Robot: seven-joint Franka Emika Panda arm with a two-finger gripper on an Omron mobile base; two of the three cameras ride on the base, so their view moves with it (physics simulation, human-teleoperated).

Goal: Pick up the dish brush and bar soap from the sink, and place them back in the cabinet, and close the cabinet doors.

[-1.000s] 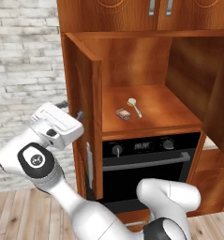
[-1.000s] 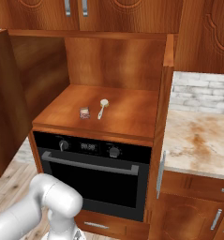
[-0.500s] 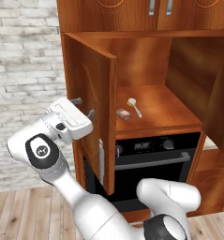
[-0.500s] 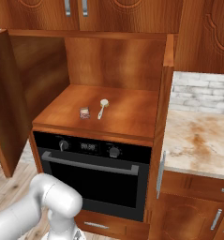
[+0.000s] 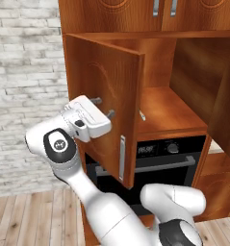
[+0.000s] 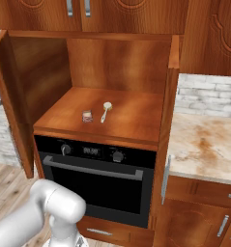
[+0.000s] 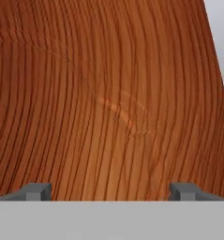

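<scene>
Gripper [image 5: 103,108] wide open, empty, fingertips against left cabinet door [image 5: 104,96]; door half-closed

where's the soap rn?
Right base view: soap lies on the cabinet shelf, left of centre, just left of the brush, above the oven.

The arm [image 5: 87,192] is glossy white, built of thick rounded tubular links with bulbous elbows. One joint carries a round dark grey cap [image 5: 57,143] ringed in white, with a small pale mark at its centre. Another dark cap shows at the lowest joint. The hand is a boxy white block with a small dark inset on its side. The claw [image 5: 103,107] ends in two short, squared dark grey fingers [image 7: 36,191], set wide apart.
</scene>
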